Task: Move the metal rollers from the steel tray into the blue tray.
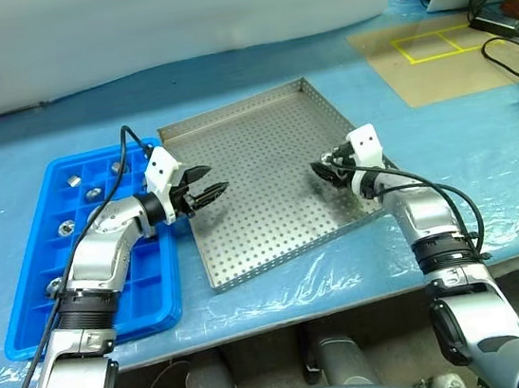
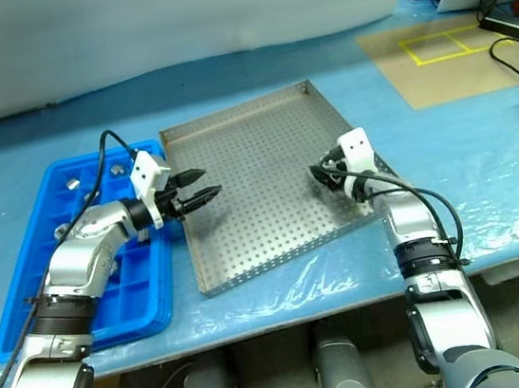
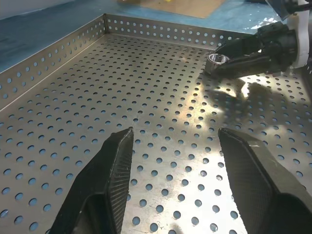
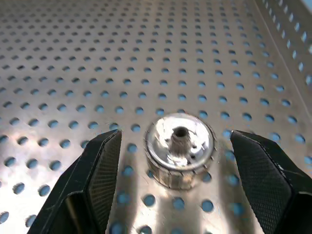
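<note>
Several rollers [image 1: 74, 180] already in blue tray [image 1: 28, 325]. One roller [image 4: 180, 148] left on steel tray [image 1: 248, 253], between my right jaws [image 4: 175, 161], apart, ungripped. Left jaws [image 1: 208, 183] apart, empty.

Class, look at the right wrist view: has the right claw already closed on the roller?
No. The roller stands on the steel tray, untouched between open fingers.

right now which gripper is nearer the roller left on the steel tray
Right. The right gripper has its open fingers either side of the roller on the steel tray; the left gripper hovers across the tray.
</note>
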### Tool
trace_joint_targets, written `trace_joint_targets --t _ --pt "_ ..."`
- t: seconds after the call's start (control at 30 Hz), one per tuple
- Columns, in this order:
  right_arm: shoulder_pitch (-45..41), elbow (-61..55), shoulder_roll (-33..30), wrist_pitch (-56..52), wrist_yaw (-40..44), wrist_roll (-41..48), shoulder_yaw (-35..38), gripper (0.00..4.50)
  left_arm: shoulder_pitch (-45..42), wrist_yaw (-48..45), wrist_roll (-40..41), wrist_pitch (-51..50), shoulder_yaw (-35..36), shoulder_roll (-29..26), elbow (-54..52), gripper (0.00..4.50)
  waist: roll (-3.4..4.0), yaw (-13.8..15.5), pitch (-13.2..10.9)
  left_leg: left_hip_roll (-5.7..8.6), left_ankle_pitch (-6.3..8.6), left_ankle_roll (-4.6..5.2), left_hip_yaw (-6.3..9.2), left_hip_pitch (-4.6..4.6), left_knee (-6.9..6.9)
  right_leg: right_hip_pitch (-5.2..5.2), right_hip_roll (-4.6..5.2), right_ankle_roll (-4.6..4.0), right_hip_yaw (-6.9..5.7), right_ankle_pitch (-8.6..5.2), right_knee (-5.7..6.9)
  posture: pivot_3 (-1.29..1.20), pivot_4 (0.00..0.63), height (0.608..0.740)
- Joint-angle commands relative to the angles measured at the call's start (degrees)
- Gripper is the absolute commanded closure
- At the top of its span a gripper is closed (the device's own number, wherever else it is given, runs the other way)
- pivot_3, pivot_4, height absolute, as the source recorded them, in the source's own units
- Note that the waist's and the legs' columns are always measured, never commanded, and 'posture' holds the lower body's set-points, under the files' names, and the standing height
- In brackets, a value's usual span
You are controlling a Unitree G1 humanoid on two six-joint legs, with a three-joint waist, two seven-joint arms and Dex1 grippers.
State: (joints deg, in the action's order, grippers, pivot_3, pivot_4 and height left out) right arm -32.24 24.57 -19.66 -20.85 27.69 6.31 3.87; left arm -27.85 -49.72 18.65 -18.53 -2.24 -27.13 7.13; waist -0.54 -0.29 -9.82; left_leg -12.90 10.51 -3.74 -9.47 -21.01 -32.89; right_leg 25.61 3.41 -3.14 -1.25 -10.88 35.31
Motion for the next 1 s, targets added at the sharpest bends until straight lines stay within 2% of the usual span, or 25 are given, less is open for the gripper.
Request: trace_joint_targets --t 0.03,0.1,0.2,0.27,0.33,0.47,0.6,0.7,0.9,1.0 --pt "-0.1 0.3 -0.4 2.5 0.1 -0.5 -0.4 0.8 0.5 0.2 -0.4 1.2 0.5 0.0 -1.7 1.54 0.0 -0.1 0.0 0.0 0.0 0.0 0.0 -0.01 0.0 0.0 0.0 0.0 0.0 0.0 0.0 -0.21 0.15 0.74" --pt "-0.3 0.7 -0.1 3.4 0.6 -0.7 -1.0 0.8 0.7 0.4 -0.5 1.1 0.5 0.0 -1.9 1.54 0.0 -0.2 0.0 0.0 0.0 0.01 0.0 -0.01 0.0 0.0 0.0 0.0 0.0 0.0 0.0 -0.21 0.15 0.74" --pt "-0.5 0.7 0.1 4.1 1.5 -0.7 -1.8 1.44 1.0 0.7 -0.5 0.9 0.7 -0.2 -2.5 1.54 0.0 -0.1 0.0 0.0 0.01 0.02 0.0 0.0 0.0 0.0 0.0 0.0 0.0 0.0 0.0 -0.2 0.15 0.74" --pt "-0.9 1.0 0.1 4.4 1.1 -1.2 -2.2 2.08 1.3 0.8 -0.5 0.7 0.9 -0.4 -2.9 1.54 0.0 -0.1 0.0 0.0 0.02 0.03 0.0 0.0 -0.01 0.0 0.01 0.0 -0.01 0.0 0.0 -0.2 0.15 0.74" --pt "-1.4 1.4 0.2 5.0 1.6 -1.1 -2.5 2.08 1.6 0.8 -0.4 0.6 1.1 -0.6 -3.2 1.54 0.0 -0.1 0.0 0.0 0.02 0.03 0.0 -0.01 -0.01 0.0 0.01 0.0 -0.01 0.0 0.0 -0.19 0.15 0.74" --pt "-1.8 1.4 0.5 5.2 1.9 -0.9 -2.8 2.89 2.0 0.9 -0.4 0.3 1.4 -1.0 -3.9 1.54 0.0 -0.1 0.0 -0.01 0.02 0.03 0.0 0.0 -0.01 0.0 0.0 0.0 -0.01 0.0 0.0 -0.18 0.15 0.74" --pt "-2.2 0.5 0.8 4.8 2.4 -0.7 -3.2 2.89 2.6 1.2 -0.1 -0.3 1.7 -1.5 -4.9 1.54 0.0 -0.1 0.0 -0.01 0.02 0.03 0.0 0.0 0.0 0.0 0.0 0.0 -0.01 0.0 -0.01 -0.18 0.15 0.74" --pt "-3.2 -3.2 1.5 3.1 6.3 0.7 -4.8 2.89 4.5 -0.7 2.8 -3.1 3.0 -3.4 -8.6 1.54 0.01 -0.2 0.0 -0.02 0.02 0.03 0.0 -0.01 0.01 0.0 0.0 0.0 -0.01 0.0 -0.02 -0.13 0.15 0.74" --pt "-9.4 -9.0 3.0 -2.6 21.4 5.1 -11.7 2.89 11.4 2.4 4.0 -5.5 8.9 -7.4 -15.4 1.54 0.05 -0.1 0.0 -0.09 0.06 0.1 0.01 -0.03 0.15 0.14 -0.04 -0.06 -0.07 0.01 -0.01 0.01 0.15 0.74" --pt "-12.8 -7.8 4.2 -1.6 27.5 4.9 -15.7 2.89 16.1 5.4 4.3 -6.7 13.0 -8.4 -19.7 1.54 0.04 1.2 0.0 -0.12 0.08 0.14 0.02 -0.04 0.17 0.14 -0.03 -0.09 -0.15 -0.01 -0.04 0.12 0.15 0.74"
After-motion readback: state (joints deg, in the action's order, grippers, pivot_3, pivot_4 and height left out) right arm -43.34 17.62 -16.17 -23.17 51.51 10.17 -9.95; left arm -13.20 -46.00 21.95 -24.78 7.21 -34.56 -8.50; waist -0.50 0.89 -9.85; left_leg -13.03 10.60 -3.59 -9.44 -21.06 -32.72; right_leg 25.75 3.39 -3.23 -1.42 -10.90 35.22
